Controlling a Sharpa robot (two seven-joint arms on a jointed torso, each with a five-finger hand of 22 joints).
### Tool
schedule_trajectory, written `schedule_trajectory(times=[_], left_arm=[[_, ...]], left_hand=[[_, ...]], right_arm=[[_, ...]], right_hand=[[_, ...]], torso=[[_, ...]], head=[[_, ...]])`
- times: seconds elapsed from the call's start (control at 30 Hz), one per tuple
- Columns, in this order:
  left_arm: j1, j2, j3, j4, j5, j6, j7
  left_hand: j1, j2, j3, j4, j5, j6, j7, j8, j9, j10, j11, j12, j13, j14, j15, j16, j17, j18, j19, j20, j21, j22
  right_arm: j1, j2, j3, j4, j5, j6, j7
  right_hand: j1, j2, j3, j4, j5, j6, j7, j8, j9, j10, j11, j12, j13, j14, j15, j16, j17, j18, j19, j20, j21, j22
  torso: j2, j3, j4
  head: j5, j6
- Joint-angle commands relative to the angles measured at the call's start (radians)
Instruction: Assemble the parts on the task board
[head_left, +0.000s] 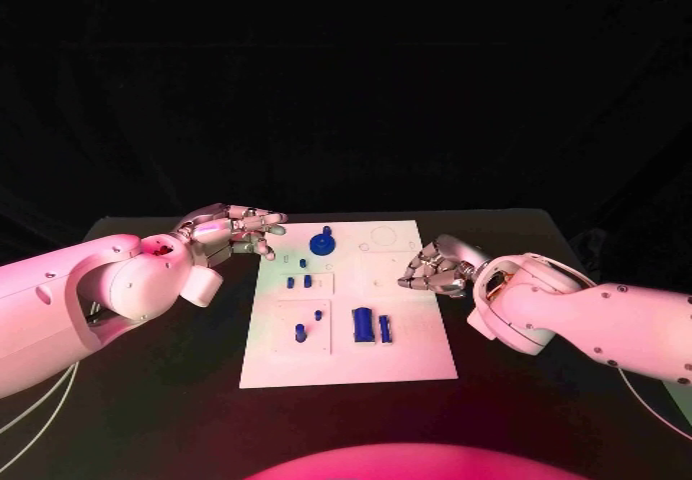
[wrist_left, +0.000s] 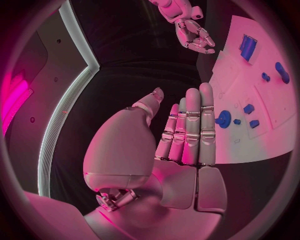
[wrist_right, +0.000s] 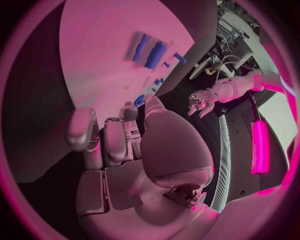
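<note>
From the head camera, the task board is lying in the middle of the black surface, its long side running away from the robot. The blue parts are sitting on it: a round piece near the far end, three small blocks just nearer, two pegs toward the left side, and a wide block with a slim bar just beside it. The left hand is hovering off the board's far left corner, fingers apart and grasping nothing. The right hand is hanging at the board's right edge, fingers curled loosely downward with nothing seen between them.

In the left wrist view, the left hand is showing straight fingers side by side, the thumb apart, the palm bare. The board is lying beyond the fingertips with the round piece near them. The right hand is showing farther off, released.

In the right wrist view, the right hand is standing with its fingers apart above the board, grasping nothing. The wide block and slim bar are lying side by side.
</note>
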Motion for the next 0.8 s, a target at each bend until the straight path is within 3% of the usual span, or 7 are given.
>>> schedule_trajectory(times=[0.03,0.1,0.3,0.33,0.43,0.5,0.8], left_arm=[[-0.006,0.017,-0.001,-0.017,0.066,-0.081,0.120],[-0.010,0.032,-0.001,-0.036,0.085,-0.107,0.147],[-0.021,0.086,-0.002,-0.106,0.150,-0.159,0.232],[-0.023,0.092,-0.002,-0.114,0.154,-0.162,0.240],[-0.030,0.131,-0.002,-0.162,0.181,-0.197,0.274],[-0.032,0.154,-0.002,-0.189,0.192,-0.221,0.286],[-0.045,0.219,-0.001,-0.261,0.205,-0.281,0.306]], left_hand=[[0.001,0.009,-0.022,0.008,-0.002,-0.001,-0.004,0.008,0.000,-0.009,0.005,0.010,0.003,-0.037,0.002,-0.040,-0.024,0.021,-0.028,0.004,-0.040,-0.024],[0.012,0.018,-0.040,0.012,0.003,0.000,-0.002,0.015,0.000,-0.022,0.010,0.012,-0.002,-0.086,0.017,-0.106,-0.060,0.019,-0.064,0.015,-0.095,-0.057],[0.031,0.047,-0.102,0.032,-0.001,-0.012,-0.003,0.020,-0.007,-0.040,0.026,-0.029,-0.041,-0.200,0.068,-0.379,-0.187,0.007,-0.188,0.083,-0.305,-0.188],[0.030,0.045,-0.114,0.034,-0.005,-0.017,-0.006,0.016,-0.009,-0.041,0.030,-0.036,-0.046,-0.204,0.071,-0.404,-0.197,0.008,-0.193,0.091,-0.323,-0.201],[0.044,0.058,-0.165,0.037,-0.003,-0.035,-0.020,-0.003,-0.014,-0.054,0.049,-0.084,-0.079,-0.225,0.097,-0.527,-0.245,0.008,-0.247,0.133,-0.430,-0.272],[0.049,0.064,-0.191,0.040,-0.002,-0.039,-0.024,-0.014,-0.015,-0.071,0.063,-0.113,-0.095,-0.248,0.114,-0.584,-0.270,0.008,-0.271,0.149,-0.475,-0.303],[0.073,0.085,-0.269,0.051,-0.003,-0.041,-0.038,-0.060,-0.014,-0.092,0.077,-0.199,-0.098,-0.254,0.134,-0.706,-0.334,-0.006,-0.285,0.156,-0.565,-0.374]], right_arm=[[0.019,0.023,0.000,-0.068,0.402,-0.018,0.293],[0.028,0.045,0.000,-0.121,0.524,0.009,0.369],[0.046,0.136,0.001,-0.298,0.794,0.113,0.559],[0.047,0.145,0.001,-0.316,0.809,0.122,0.572],[0.050,0.197,0.001,-0.410,0.877,0.166,0.630],[0.051,0.219,0.002,-0.449,0.899,0.184,0.653],[0.052,0.266,0.003,-0.514,0.928,0.211,0.702]], right_hand=[[0.035,0.008,0.004,-0.012,-0.044,-0.021,0.018,-0.020,-0.013,-0.076,0.017,-0.133,-0.102,-0.077,0.015,-0.177,-0.181,0.039,-0.112,0.012,-0.255,-0.022],[0.077,0.016,0.010,-0.024,-0.073,-0.026,0.027,-0.032,-0.029,-0.122,0.029,-0.213,-0.178,-0.138,0.028,-0.327,-0.321,0.068,-0.216,0.027,-0.484,-0.126],[0.161,0.030,0.036,-0.046,-0.157,-0.030,0.049,-0.063,-0.088,-0.233,0.089,-0.446,-0.435,-0.417,0.115,-0.719,-0.566,0.054,-0.405,0.096,-0.734,-0.319],[0.166,0.030,0.034,-0.050,-0.167,-0.028,0.063,-0.078,-0.111,-0.218,0.095,-0.478,-0.498,-0.410,0.137,-0.780,-0.617,0.066,-0.421,0.108,-0.787,-0.378],[0.169,0.046,0.029,-0.065,-0.171,-0.020,0.069,-0.103,-0.175,-0.183,0.112,-0.546,-0.650,-0.409,0.144,-0.930,-0.736,0.071,-0.413,0.157,-0.878,-0.511],[0.160,0.054,0.020,-0.077,-0.171,-0.020,0.068,-0.101,-0.215,-0.164,0.125,-0.580,-0.732,-0.395,0.153,-1.002,-0.798,0.073,-0.394,0.159,-0.913,-0.582],[0.110,0.087,-0.024,-0.123,-0.171,-0.061,0.089,-0.101,-0.340,-0.118,0.138,-0.685,-0.906,-0.371,0.186,-1.141,-0.957,0.075,-0.484,0.196,-0.928,-0.822]], torso=[[-0.031,-0.0093,-0.0083],[-0.042,-0.0129,-0.0125],[-0.064,-0.0183,-0.0278],[-0.067,-0.0183,-0.0285],[-0.078,-0.0170,-0.0318],[-0.084,-0.0159,-0.0334],[-0.096,-0.0067,-0.0330]], head=[[0.003,0.028],[0.008,0.039],[0.021,0.085],[0.023,0.090],[0.034,0.099],[0.041,0.102],[0.063,0.114]])
